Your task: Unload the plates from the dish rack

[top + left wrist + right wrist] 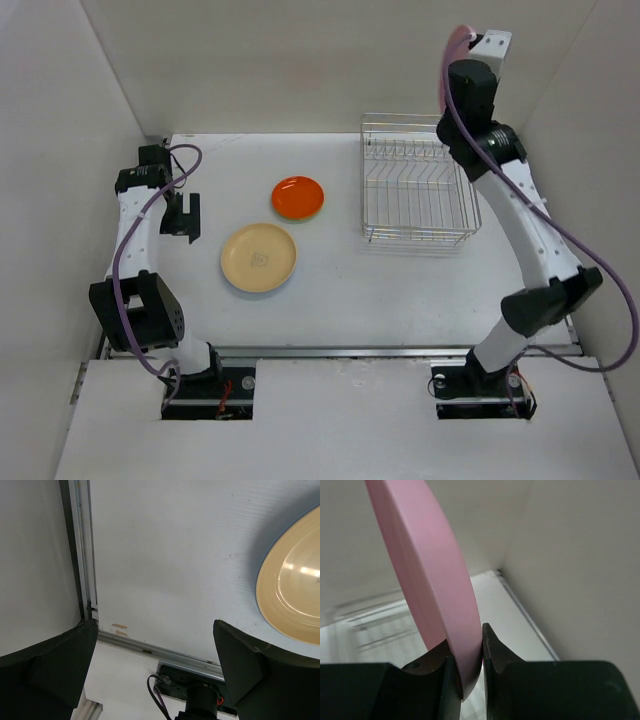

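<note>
Pink plate (435, 580), rim pinched between right fingers (510, 680)

Dish rack (415, 190) on the table's (350, 290) right — to its left, far plate (298, 197) behind near plate (259, 258)

The left tool (155, 630) is hanging over the white table (170, 555) with its dark fingers (60, 665) spreading wide apart. The tan plate (295, 595) is lying flat on the left half, and a metal rail (82, 555) is running along the table's border.
</note>
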